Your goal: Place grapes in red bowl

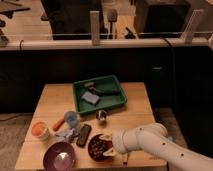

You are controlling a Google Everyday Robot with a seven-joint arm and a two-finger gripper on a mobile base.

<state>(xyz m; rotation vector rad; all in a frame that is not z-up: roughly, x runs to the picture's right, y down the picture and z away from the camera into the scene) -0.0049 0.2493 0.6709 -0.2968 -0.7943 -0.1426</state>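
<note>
One gripper [107,141] hangs over the red bowl [90,149] near the table's [137,107] front edge. We see grapes [99,146] inside the bowl, and the gripper is part open and empty.

Two bowls stand at the bench's front edge: one round, shallow, dark red bowl [90,148] and one larger purple bowl with a pale pink inside [59,156]. There are two cups near the left edge, one small orange-topped cup [40,130] and one blue cup [71,118]. One green plastic tray [76,95] sits toward the back edge. One bunch of tiny dark grapes [99,147]. One gripper [106,140], over the red bowl.
</note>
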